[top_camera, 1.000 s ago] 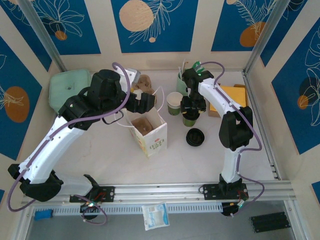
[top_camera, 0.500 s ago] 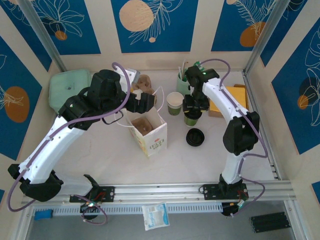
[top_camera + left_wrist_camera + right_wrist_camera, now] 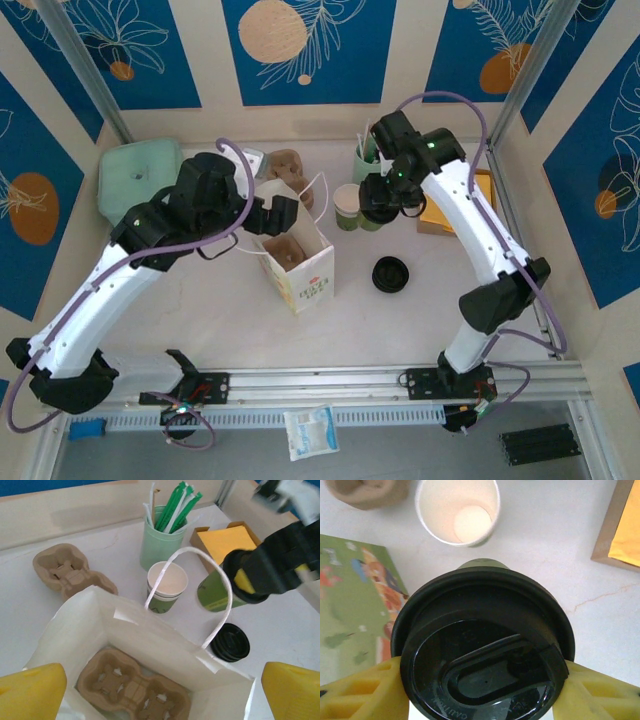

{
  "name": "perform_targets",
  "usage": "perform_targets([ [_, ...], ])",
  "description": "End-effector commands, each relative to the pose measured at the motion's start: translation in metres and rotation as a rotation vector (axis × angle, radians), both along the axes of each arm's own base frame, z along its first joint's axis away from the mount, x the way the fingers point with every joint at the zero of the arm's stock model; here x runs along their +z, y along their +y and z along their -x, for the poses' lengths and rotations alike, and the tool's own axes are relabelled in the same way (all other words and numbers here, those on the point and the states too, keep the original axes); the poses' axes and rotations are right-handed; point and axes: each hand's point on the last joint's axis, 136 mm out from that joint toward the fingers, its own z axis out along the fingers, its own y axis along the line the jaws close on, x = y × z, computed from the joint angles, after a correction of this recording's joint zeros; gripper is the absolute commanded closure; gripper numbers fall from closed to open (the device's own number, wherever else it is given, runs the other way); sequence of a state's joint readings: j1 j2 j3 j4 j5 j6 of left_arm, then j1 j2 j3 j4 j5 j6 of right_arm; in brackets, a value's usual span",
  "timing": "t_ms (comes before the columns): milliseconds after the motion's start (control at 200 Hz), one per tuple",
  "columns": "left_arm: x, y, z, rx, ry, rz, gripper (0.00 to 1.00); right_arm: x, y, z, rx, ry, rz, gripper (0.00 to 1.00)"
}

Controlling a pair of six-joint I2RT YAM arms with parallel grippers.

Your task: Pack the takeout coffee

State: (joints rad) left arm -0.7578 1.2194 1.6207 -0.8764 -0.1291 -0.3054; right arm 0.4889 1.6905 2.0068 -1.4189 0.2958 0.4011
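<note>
The right gripper (image 3: 480, 692) is clamped on the takeout coffee (image 3: 485, 640), a small paper cup under a round black plastic lid. Its wrist camera looks straight down on that lid, with a yellow finger (image 3: 360, 692) pressed against each side. The left wrist view gives the side of this cup instead: an olive-green wall, tilted, just right of an open white paper cup with a green band (image 3: 167, 582). Whether its base touches the white table (image 3: 400, 320) cannot be told. From overhead the gripper covers most of the cup, which sits between the open cup and a cardboard tray of yellow-orange paper (image 3: 455, 195). The left gripper (image 3: 162, 682) hangs over the white paper bag with cord handles (image 3: 150, 630), its yellow fingers spread wide at either side of the open mouth. Its camera sees down to a brown moulded-pulp cup carrier (image 3: 132, 687) lying on the bag's floor. It also shows a second pulp carrier (image 3: 70, 572) behind the bag, a mint-green cup of straws (image 3: 157, 542), and a loose black lid (image 3: 230, 642) on the table just right of the bag.
</note>
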Motion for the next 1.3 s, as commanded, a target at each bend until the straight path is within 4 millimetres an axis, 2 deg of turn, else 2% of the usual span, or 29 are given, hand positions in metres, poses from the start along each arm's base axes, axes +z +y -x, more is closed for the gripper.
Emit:
perform_targets([
  [0, -0.003, 0.016, 0.006, 0.038, -0.016, -0.032, 0.01, 0.039, -0.003, 0.021, -0.008, -0.068, -0.023, 0.38],
  [160, -0.008, 0.029, 0.008, 0.076, -0.020, -0.052, 0.01, 0.076, 0.003, 0.036, 0.016, -0.154, -0.047, 0.39],
  [375, -0.014, 0.042, 0.011, 0.112, -0.018, -0.074, 0.01, 0.117, 0.004, 0.057, 0.041, -0.253, -0.089, 0.38],
  [630, -0.017, 0.063, 0.015, 0.173, -0.029, -0.097, 0.01, 0.154, 0.016, 0.080, 0.101, -0.349, -0.182, 0.39],
  [810, -0.016, 0.079, 0.018, 0.218, -0.040, -0.114, 0.00, 0.175, 0.031, 0.095, 0.164, -0.406, -0.260, 0.39],
  [950, -0.023, 0.090, 0.020, 0.248, -0.037, -0.129, 0.00, 0.182, 0.049, 0.103, 0.215, -0.413, -0.310, 0.39],
  [1095, -0.031, 0.097, 0.020, 0.267, -0.028, -0.134, 0.01, 0.180, 0.070, 0.105, 0.262, -0.400, -0.336, 0.39],
  [1295, -0.043, 0.100, 0.015, 0.269, -0.008, -0.127, 0.01, 0.163, 0.098, 0.099, 0.304, -0.348, -0.315, 0.39],
])
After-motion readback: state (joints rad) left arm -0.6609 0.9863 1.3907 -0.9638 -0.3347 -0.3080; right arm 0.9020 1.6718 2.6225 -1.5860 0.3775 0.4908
